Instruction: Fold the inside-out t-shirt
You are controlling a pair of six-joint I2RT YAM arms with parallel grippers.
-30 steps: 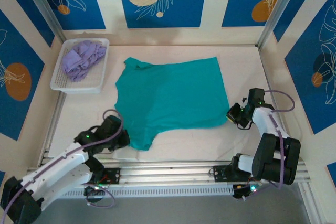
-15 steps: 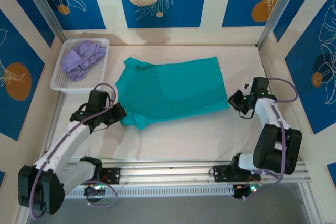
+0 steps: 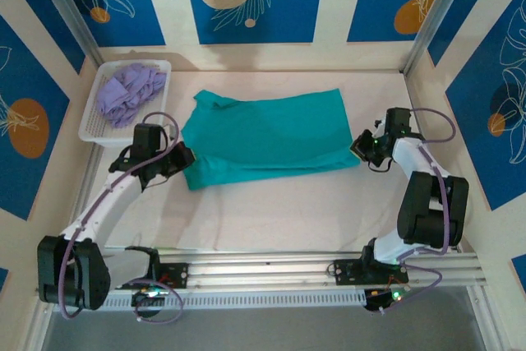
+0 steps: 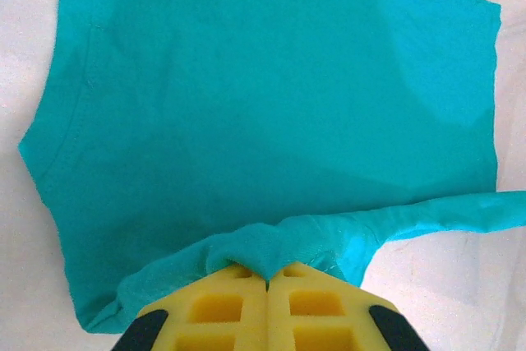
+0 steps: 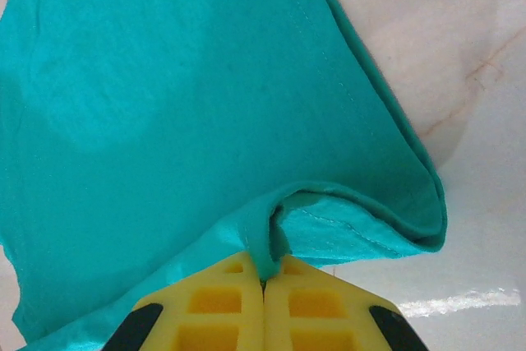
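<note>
The inside-out t-shirt (image 3: pixel 263 137) is plain teal and lies across the middle of the white table, its near edge doubled back over the rest. My left gripper (image 3: pixel 182 160) is shut on the shirt's near-left edge; in the left wrist view the yellow fingers (image 4: pixel 222 306) pinch a bunched fold of the t-shirt (image 4: pixel 263 121). My right gripper (image 3: pixel 362 147) is shut on the near-right hem; in the right wrist view its yellow fingers (image 5: pixel 312 302) clamp a loop of the t-shirt (image 5: pixel 189 96) with the stitched hem showing. No print is visible.
A white mesh basket (image 3: pixel 97 127) holding a lavender garment (image 3: pixel 127 92) stands at the back left, close to the left arm. Walls with metal posts close in the table on three sides. The aluminium rail (image 3: pixel 271 273) with both arm bases runs along the near edge.
Both grippers have carried the shirt's near edge away from the rail towards the back, folding the lower part over the upper part. The shirt's visible area has shrunk to a narrower band.
</note>
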